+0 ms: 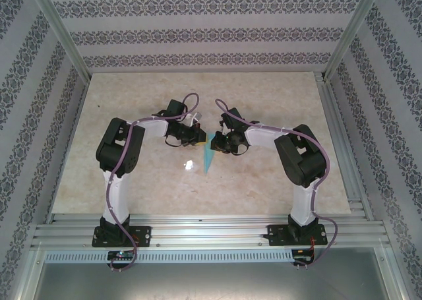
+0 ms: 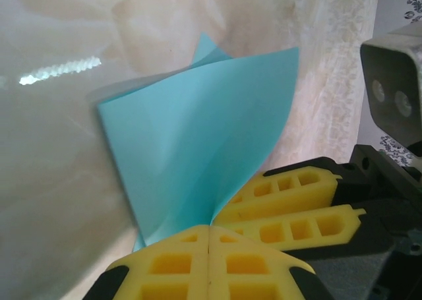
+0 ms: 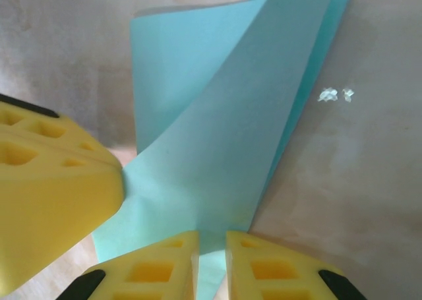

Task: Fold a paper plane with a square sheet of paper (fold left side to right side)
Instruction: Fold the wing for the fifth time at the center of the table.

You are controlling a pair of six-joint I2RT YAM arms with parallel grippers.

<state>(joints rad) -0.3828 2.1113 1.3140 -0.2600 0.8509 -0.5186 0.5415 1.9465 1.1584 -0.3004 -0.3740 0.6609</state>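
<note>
The light-blue sheet of paper (image 1: 210, 156) stands lifted off the table between both grippers and looks like a narrow pointed sliver from above. Its layers bow apart in the left wrist view (image 2: 198, 128) and the right wrist view (image 3: 217, 148). My left gripper (image 2: 210, 229) is shut, pinching the sheet's left side toward its far end; from above it (image 1: 200, 138) sits just left of the paper. My right gripper (image 3: 212, 255) has a narrow gap between its yellow fingers, and the sheet's lower edge passes through that gap. It (image 1: 218, 142) sits just right of the paper, tips nearly touching the left fingers (image 3: 53, 194).
The marble-patterned table (image 1: 132, 181) is fenced by patterned walls on three sides and by aluminium rails (image 1: 211, 227) at the near edge. A small glare spot (image 1: 189, 165) lies left of the paper. The right wrist's camera housing (image 2: 390, 92) is close by.
</note>
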